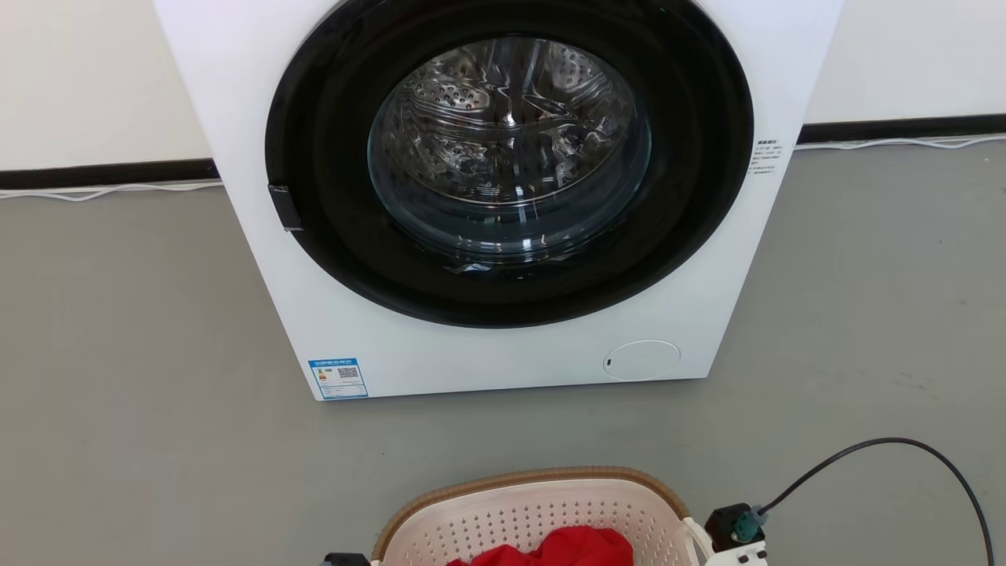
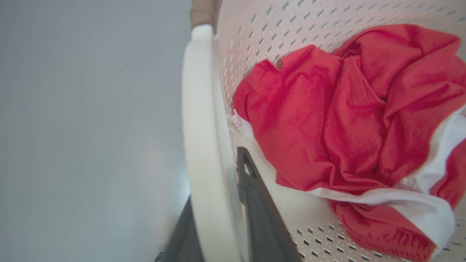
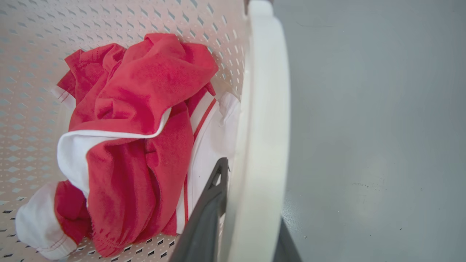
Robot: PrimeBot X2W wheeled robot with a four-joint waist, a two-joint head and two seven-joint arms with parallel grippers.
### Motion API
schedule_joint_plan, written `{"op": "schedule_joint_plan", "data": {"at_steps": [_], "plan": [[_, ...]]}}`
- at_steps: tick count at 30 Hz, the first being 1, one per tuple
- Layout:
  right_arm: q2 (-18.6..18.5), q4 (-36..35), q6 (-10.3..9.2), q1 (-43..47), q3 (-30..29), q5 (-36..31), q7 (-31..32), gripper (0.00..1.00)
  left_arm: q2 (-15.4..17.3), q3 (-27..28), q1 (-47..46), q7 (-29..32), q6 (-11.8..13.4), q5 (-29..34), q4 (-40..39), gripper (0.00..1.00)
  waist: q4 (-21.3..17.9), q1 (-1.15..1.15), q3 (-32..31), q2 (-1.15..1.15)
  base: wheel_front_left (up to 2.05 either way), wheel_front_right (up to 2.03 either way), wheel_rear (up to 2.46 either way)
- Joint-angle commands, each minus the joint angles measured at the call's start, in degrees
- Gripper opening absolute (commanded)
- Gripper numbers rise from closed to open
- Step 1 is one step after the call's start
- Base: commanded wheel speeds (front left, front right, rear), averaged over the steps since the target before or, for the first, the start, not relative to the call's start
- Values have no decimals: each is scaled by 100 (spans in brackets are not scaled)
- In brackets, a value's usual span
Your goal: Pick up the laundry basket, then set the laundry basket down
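My left fingers (image 2: 251, 182) and right fingers (image 3: 214, 189) are clamped on the laundry basket (image 1: 534, 511) by its white handles (image 2: 198, 127), red clothes (image 2: 327, 109) inside. Probably lift step; next, raise both sides evenly.

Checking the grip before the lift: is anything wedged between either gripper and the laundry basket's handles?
Nothing visible. The left gripper and right gripper each straddle a white handle of the laundry basket directly; the red-and-white cloth lies inside, beside the inner fingers, not between the jaws.

Grey floor (image 1: 118, 354), white wall (image 1: 78, 79) with dark baseboard (image 1: 102, 173), white cable (image 1: 110, 190) along it, white front-loading washer (image 1: 471, 362).
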Motion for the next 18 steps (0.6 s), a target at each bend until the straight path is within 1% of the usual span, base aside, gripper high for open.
{"op": "schedule_joint_plan", "data": {"at_steps": [1, 18], "plan": [[122, -133, 95, -82, 127, 36, -67, 0, 4, 44, -199, -113, -18, -40, -96, 0, -4, 0, -1, 0, 0, 0, 0], [122, -83, 95, -107, 244, 180, -114, 0, 4, -244, -275, -204, -13, -333, 25, 0, -42, 0, -13, 0, 0, 0, 0]]}}
